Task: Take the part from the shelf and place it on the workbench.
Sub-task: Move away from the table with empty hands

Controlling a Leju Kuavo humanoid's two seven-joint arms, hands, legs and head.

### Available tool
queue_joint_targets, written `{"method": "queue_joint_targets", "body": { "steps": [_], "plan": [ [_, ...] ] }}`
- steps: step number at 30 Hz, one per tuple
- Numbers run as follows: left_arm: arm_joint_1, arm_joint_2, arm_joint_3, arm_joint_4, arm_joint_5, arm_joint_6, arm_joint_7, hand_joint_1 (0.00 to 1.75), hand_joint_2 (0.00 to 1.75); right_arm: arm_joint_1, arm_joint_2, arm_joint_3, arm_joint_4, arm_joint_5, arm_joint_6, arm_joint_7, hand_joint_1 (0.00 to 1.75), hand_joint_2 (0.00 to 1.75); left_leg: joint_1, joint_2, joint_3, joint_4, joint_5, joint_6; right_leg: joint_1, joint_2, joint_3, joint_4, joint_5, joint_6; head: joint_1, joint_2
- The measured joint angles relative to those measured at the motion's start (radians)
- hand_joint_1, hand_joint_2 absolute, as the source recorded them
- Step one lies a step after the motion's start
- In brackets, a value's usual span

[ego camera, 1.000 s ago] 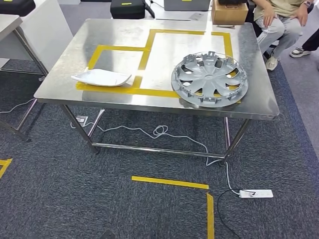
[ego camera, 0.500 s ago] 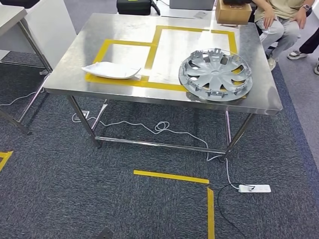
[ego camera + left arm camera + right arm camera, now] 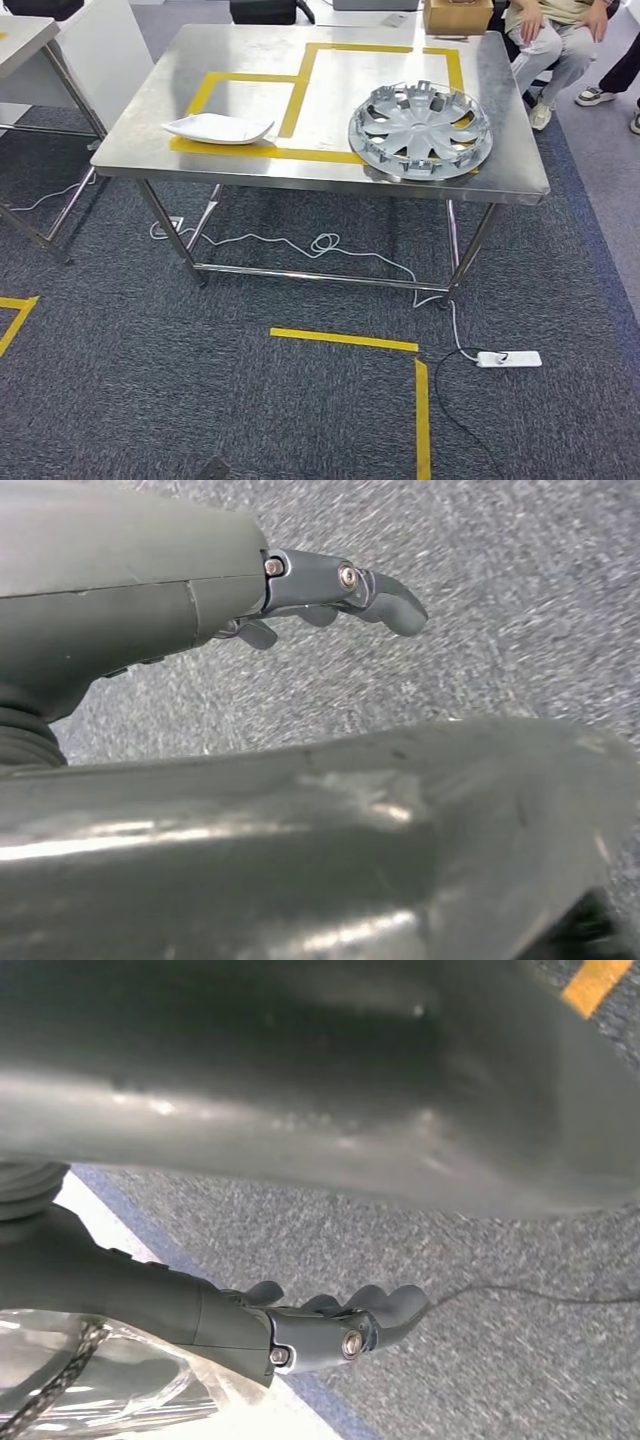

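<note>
A: Part? 
B: Hubcap [image 3: 420, 130] flat on workbench [image 3: 136, 140], right side, over yellow tape.
A: Hands?
B: Left hand [image 3: 332, 590], right hand [image 3: 340, 1325]: fingers loosely extended, holding nothing, above carpet.

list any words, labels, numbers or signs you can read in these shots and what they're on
No text reads in any view.
Cardboard box: no print can be made out.
Power strip on the carpet: dark marks too small to read.
Hubcap and white part on the workbench: no lettering shows.
Yellow tape: plain lines, no characters.
</note>
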Motion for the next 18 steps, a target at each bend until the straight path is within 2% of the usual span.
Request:
{"method": "queue_joint_targets", "body": {
  "steps": [2, 3, 4, 6, 7, 8, 9, 11, 12, 13, 14, 15, 16, 17, 18],
  "plan": [
    [-0.003, 0.0, 0.0, 0.0, 0.002, 0.002, 0.0, 0.0, 0.0, 0.0, 0.0, 0.0, 0.0, 0.003, 0.001, 0.0, 0.0, 0.0, -0.002, -0.003, 0.084, -0.139, 0.027, 0.01, 0.001, 0.001, -0.016, 0.008, 0.01, 0.009, 0.001, 0.0],
    [-0.004, 0.0, 0.001, 0.0, 0.002, 0.002, 0.0, 0.0, 0.0, -0.001, 0.0, 0.0, 0.0, 0.004, 0.002, 0.0, 0.0, 0.0, -0.004, -0.004, 0.104, -0.179, 0.03, 0.015, 0.002, 0.001, -0.02, 0.009, 0.017, 0.014, 0.001, 0.0],
    [-0.004, 0.0, 0.001, 0.0, 0.002, 0.002, 0.0, 0.0, 0.0, -0.002, 0.0, 0.0, 0.0, 0.004, 0.002, 0.0, 0.0, 0.0, -0.006, -0.006, 0.11, -0.195, 0.029, 0.02, 0.002, 0.0, -0.023, 0.008, 0.025, 0.021, 0.001, 0.0],
    [-0.004, 0.0, 0.001, 0.0, 0.003, 0.004, 0.0, 0.0, 0.0, -0.002, 0.0, 0.0, 0.0, 0.005, 0.003, 0.0, 0.0, 0.0, -0.008, -0.004, 0.099, -0.199, 0.044, 0.033, 0.0, 0.001, -0.026, 0.005, 0.034, 0.035, 0.001, 0.0],
    [-0.006, 0.0, 0.001, 0.0, 0.003, 0.005, 0.0, 0.0, 0.0, -0.001, -0.001, 0.0, 0.0, 0.005, 0.003, 0.0, 0.0, 0.0, -0.007, -0.003, 0.092, -0.202, 0.053, 0.041, -0.001, 0.002, -0.033, 0.013, 0.022, 0.04, 0.002, 0.0],
    [-0.007, -0.001, 0.001, 0.0, 0.003, 0.006, 0.0, 0.0, 0.0, 0.0, -0.001, 0.0, 0.0, 0.006, 0.003, -0.001, 0.0, 0.0, -0.006, -0.001, 0.083, -0.205, 0.064, 0.049, -0.002, 0.002, -0.045, 0.039, -0.009, 0.044, 0.003, 0.0],
    [-0.008, -0.002, 0.001, 0.0, 0.004, 0.006, 0.0, 0.0, 0.0, -0.001, -0.001, 0.0, 0.0, 0.006, 0.003, -0.002, 0.0, 0.0, -0.005, 0.001, 0.071, -0.206, 0.075, 0.056, -0.003, 0.003, -0.063, 0.085, -0.055, 0.047, 0.005, 0.0],
    [-0.009, -0.003, 0.001, 0.0, 0.004, 0.007, 0.0, 0.0, 0.0, -0.002, -0.001, 0.0, 0.0, 0.007, 0.004, -0.002, 0.0, 0.0, -0.01, 0.002, 0.044, -0.205, 0.096, 0.063, -0.003, 0.004, -0.101, 0.216, -0.144, 0.051, 0.007, 0.0],
    [-0.008, -0.003, 0.001, 0.0, 0.004, 0.007, 0.0, 0.0, 0.0, -0.002, -0.002, 0.0, 0.0, 0.007, 0.004, -0.002, 0.0, 0.0, -0.012, 0.003, 0.029, -0.203, 0.107, 0.064, -0.002, 0.004, -0.109, 0.269, -0.161, 0.052, 0.007, 0.0],
    [-0.008, -0.003, 0.002, 0.0, 0.004, 0.007, 0.0, 0.0, 0.0, -0.002, -0.002, 0.0, 0.0, 0.008, 0.004, -0.002, 0.0, 0.0, -0.014, 0.004, 0.013, -0.201, 0.117, 0.063, -0.002, 0.004, -0.104, 0.295, -0.154, 0.052, 0.007, 0.0],
    [-0.008, -0.003, 0.002, 0.0, 0.004, 0.007, 0.0, 0.0, 0.0, -0.002, -0.002, 0.0, 0.0, 0.009, 0.004, -0.002, 0.0, 0.0, -0.015, 0.004, -0.003, -0.198, 0.127, 0.062, -0.002, 0.004, -0.082, 0.286, -0.128, 0.051, 0.007, 0.0],
    [-0.008, -0.004, 0.002, 0.0, 0.004, 0.007, 0.0, 0.0, 0.0, -0.003, -0.003, 0.0, 0.0, 0.011, 0.004, -0.002, 0.0, 0.0, -0.016, 0.004, -0.018, -0.193, 0.136, 0.06, -0.002, 0.004, -0.041, 0.241, -0.096, 0.048, 0.007, 0.0],
    [-0.008, -0.004, 0.002, 0.0, 0.004, 0.007, 0.0, 0.0, 0.0, -0.004, -0.003, 0.0, 0.0, 0.012, 0.004, -0.002, 0.0, 0.0, -0.016, 0.004, -0.031, -0.188, 0.144, 0.056, -0.001, 0.004, 0.013, 0.171, -0.077, 0.045, 0.006, 0.0],
    [-0.009, -0.004, 0.002, 0.0, 0.004, 0.008, 0.0, 0.0, 0.0, -0.006, -0.003, 0.0, 0.0, 0.013, 0.005, -0.002, 0.0, 0.0, -0.018, 0.004, -0.042, -0.182, 0.151, 0.052, 0.0, 0.004, 0.073, 0.088, -0.073, 0.041, 0.007, 0.0],
    [-0.009, -0.004, 0.002, 0.0, 0.004, 0.008, 0.0, 0.0, 0.0, -0.009, -0.003, 0.0, 0.0, 0.013, 0.005, -0.002, 0.0, 0.0, -0.019, 0.004, -0.05, -0.178, 0.159, 0.048, 0.001, 0.004, 0.115, 0.021, -0.08, 0.037, 0.006, 0.0]
  ]
}}
